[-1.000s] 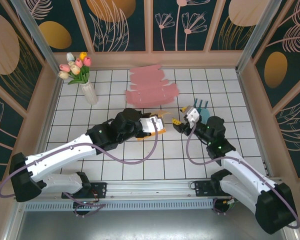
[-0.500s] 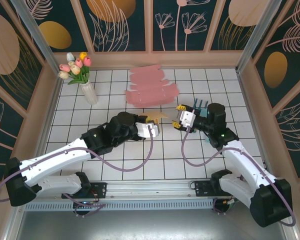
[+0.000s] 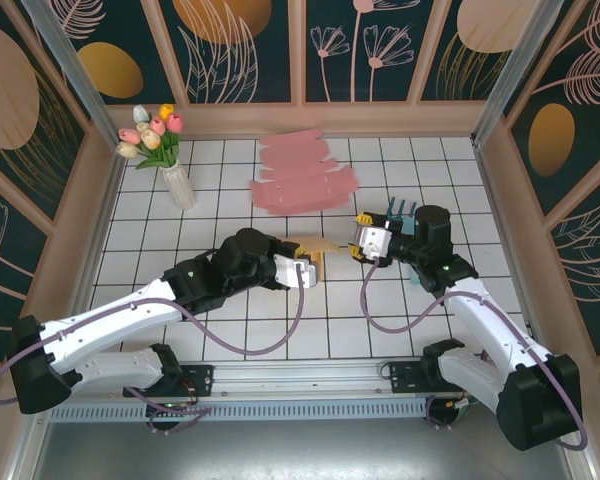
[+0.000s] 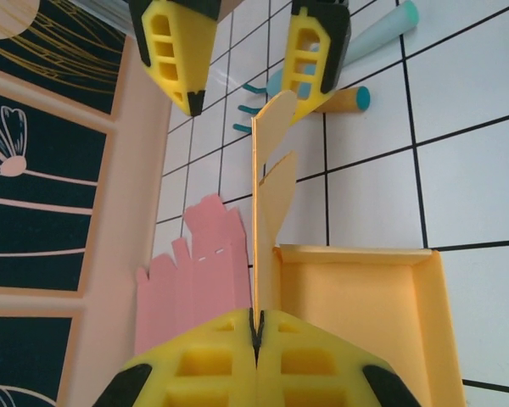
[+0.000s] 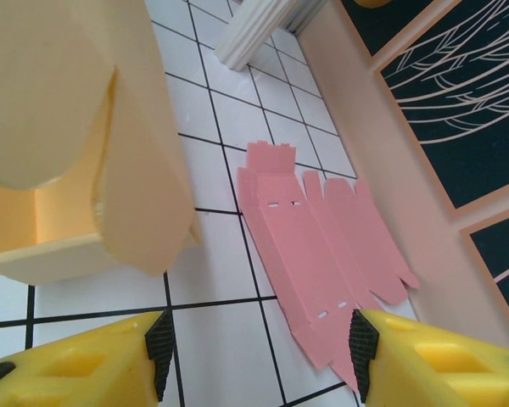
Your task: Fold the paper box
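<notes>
One box flap nearer right gripper now

The tiled table is being viewed from high above and behind the arm bases. The two wrist views are being taken low and very close, facing each other across the yellow box, with the back wall being caught at one edge. The box and the pink sheet are being shared by all three views.
</notes>
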